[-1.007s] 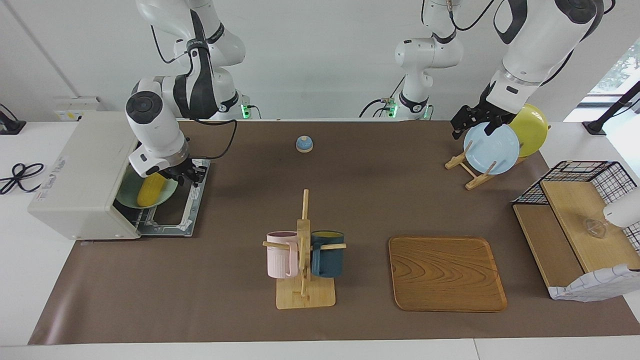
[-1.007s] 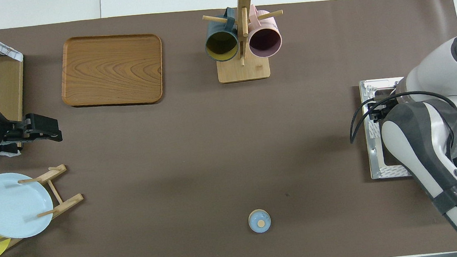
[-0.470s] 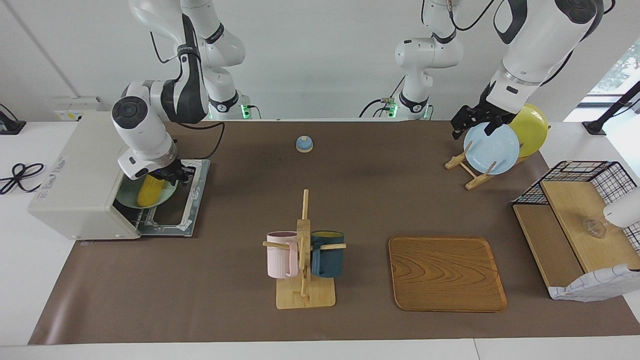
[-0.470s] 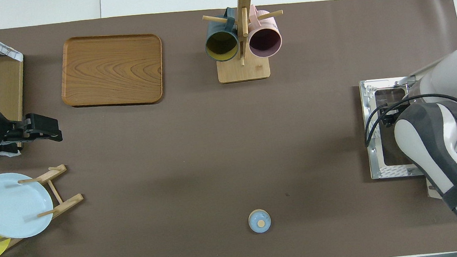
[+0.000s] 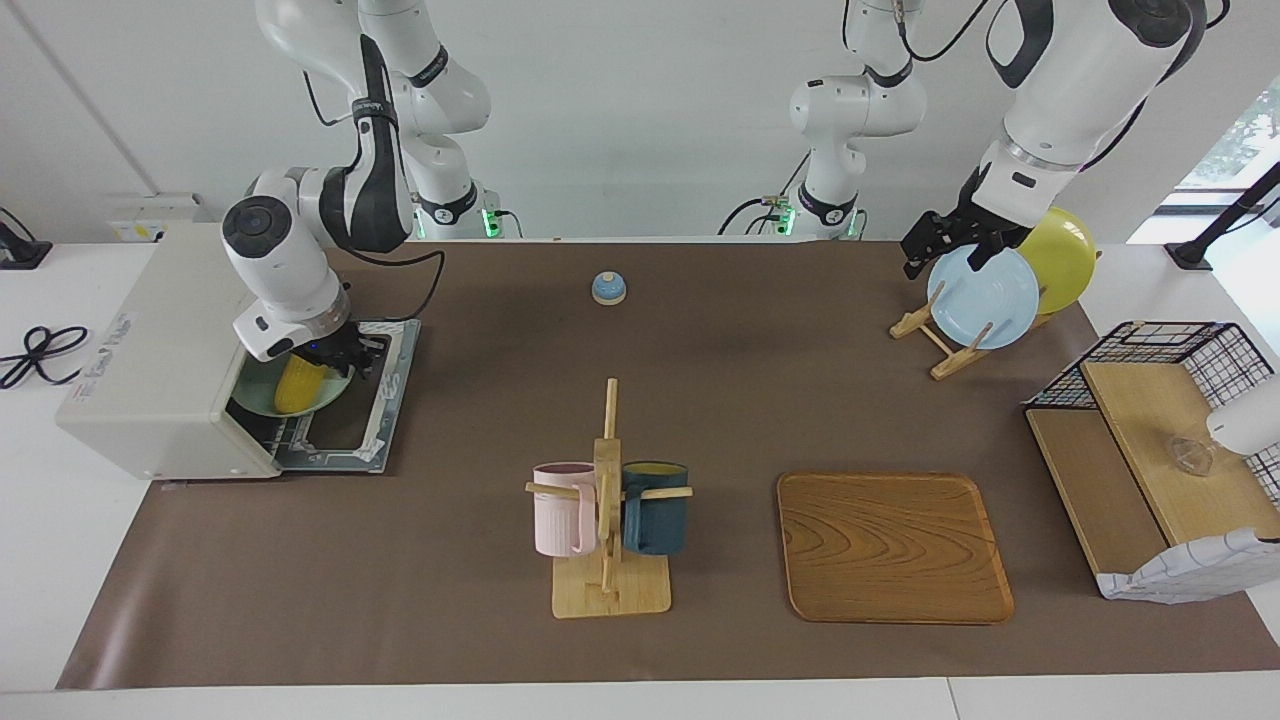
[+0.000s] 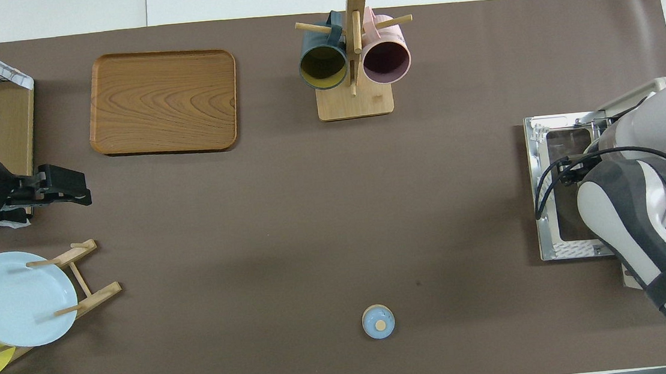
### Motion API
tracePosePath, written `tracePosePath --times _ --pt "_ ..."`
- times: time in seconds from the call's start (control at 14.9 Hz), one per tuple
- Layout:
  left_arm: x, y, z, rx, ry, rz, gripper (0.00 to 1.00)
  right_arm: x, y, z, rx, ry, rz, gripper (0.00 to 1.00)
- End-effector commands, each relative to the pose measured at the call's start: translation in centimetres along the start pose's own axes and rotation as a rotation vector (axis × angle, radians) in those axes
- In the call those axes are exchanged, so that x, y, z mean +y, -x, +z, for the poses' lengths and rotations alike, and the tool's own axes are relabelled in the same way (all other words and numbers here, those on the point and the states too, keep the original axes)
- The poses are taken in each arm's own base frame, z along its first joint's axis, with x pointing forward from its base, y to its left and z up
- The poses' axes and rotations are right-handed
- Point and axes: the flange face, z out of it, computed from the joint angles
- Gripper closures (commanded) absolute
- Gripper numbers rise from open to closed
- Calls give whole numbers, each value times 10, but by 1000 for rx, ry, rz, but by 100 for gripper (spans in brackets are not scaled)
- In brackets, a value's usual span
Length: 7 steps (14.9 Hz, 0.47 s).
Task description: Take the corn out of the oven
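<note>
The off-white oven [image 5: 150,350] stands at the right arm's end of the table with its door [image 5: 375,400] dropped open. The yellow corn [image 5: 298,387] lies on a green plate [image 5: 250,397] in the oven's mouth. My right gripper [image 5: 328,362] reaches into the mouth, right at the end of the corn nearest the robots. In the overhead view the right arm covers the corn; only the open door [image 6: 541,193] shows. My left gripper [image 5: 938,247] waits in the air over the light blue plate [image 5: 985,297]; it also shows in the overhead view [image 6: 65,192].
A mug rack [image 5: 608,500] with a pink and a dark blue mug stands mid-table. A wooden tray [image 5: 893,545] lies beside it. A small blue bell [image 5: 608,287] sits near the robots. A yellow plate [image 5: 1065,255] leans in the plate rack. A black wire basket [image 5: 1150,350] stands at the left arm's end.
My right gripper has moved from over the open door into the oven's mouth, up to the corn. The corn and the left arm have not moved.
</note>
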Motion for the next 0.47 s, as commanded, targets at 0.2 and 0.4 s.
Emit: tracePosePath --times 0.2,0.4 --pt "1 6 0 21 8 -15 0 4 11 -3 7 41 -57 100" --pt "1 6 1 20 8 -15 0 -8 9 -9 6 84 -95 100"
